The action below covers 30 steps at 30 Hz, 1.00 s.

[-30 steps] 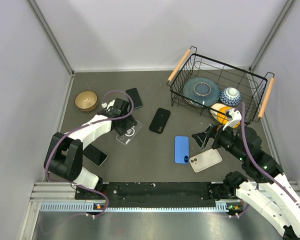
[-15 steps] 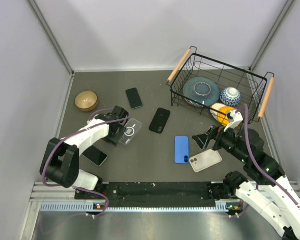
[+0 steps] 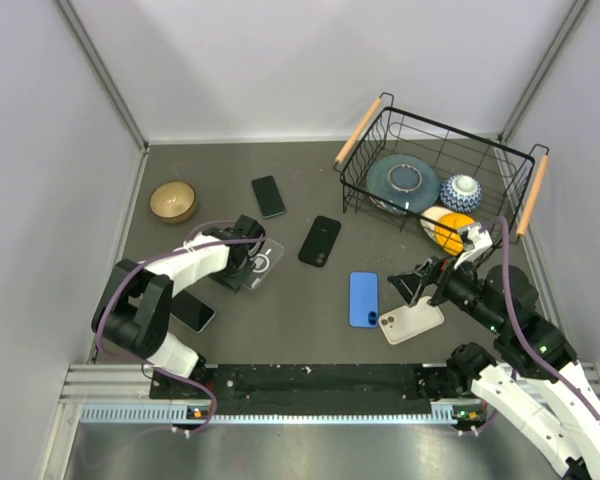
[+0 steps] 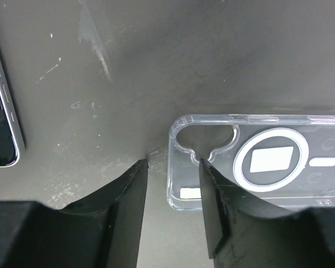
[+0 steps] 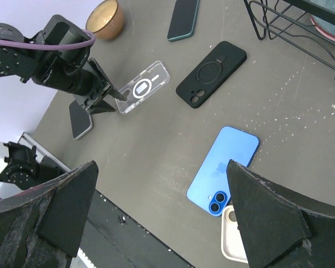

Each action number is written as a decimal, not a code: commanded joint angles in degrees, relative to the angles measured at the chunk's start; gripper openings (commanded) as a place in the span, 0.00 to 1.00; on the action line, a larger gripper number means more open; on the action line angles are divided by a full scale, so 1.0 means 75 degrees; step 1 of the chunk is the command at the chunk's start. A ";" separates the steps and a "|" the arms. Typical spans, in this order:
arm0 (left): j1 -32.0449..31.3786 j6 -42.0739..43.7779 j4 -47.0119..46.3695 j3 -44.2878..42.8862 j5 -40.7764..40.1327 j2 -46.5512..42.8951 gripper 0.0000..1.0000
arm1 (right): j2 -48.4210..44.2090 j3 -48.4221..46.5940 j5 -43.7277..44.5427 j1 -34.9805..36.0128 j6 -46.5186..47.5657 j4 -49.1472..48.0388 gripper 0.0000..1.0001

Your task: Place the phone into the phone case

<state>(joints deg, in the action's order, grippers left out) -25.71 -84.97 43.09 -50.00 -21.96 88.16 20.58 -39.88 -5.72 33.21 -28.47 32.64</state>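
Observation:
A clear phone case (image 3: 261,262) lies flat left of centre, seen too in the left wrist view (image 4: 262,162) and the right wrist view (image 5: 142,87). My left gripper (image 3: 242,264) is low at its camera-cutout end, jaws apart; one finger (image 4: 215,206) lies over the case, the other (image 4: 128,206) beside it on the mat, so the case's short wall sits between them (image 4: 173,162). A blue phone (image 3: 364,298) lies face down near the middle (image 5: 223,167). My right gripper (image 3: 420,280) hovers wide open above it (image 5: 162,164), holding nothing.
A beige case (image 3: 412,320) touches the blue phone's near corner. A black case (image 3: 320,240), a dark phone (image 3: 268,196) and a silver-edged phone (image 3: 190,310) also lie on the mat. A wooden bowl (image 3: 173,200) stands far left; a wire basket (image 3: 520,160) with dishes stands back right.
My left gripper has swung from the far side of the clear case to its near left end, dropped low, and its jaws have narrowed. The right arm barely moved.

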 commanded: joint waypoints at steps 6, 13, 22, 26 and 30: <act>-0.0028 0.1049 -0.0109 -0.0083 -0.0565 -0.0094 0.00 | -0.0013 -0.0308 -0.0105 0.0072 0.0221 -0.0169 0.99; -0.0040 0.4493 -0.0717 -0.0506 -0.0191 -0.0574 0.00 | 0.0045 -0.0168 0.0153 0.0072 0.0234 -0.0368 0.99; -0.0134 0.8327 -0.1516 -0.0762 0.2260 -0.0669 0.00 | -0.0013 -0.0109 -0.0035 0.0072 0.0128 -0.0614 0.99; -0.0227 0.9146 -0.0672 -0.1266 0.1312 -0.0481 0.00 | -0.0223 -0.0167 -0.0047 0.0072 0.0257 -0.0579 0.99; -0.0625 1.0880 -0.0694 -0.1174 0.1509 -0.0785 0.00 | -0.0376 -0.0121 -0.0117 0.0072 0.0304 -0.0579 0.99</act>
<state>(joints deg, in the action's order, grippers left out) -27.68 -19.27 36.34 -57.28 -10.15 84.25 19.29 -39.81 -5.78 33.21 -27.22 30.87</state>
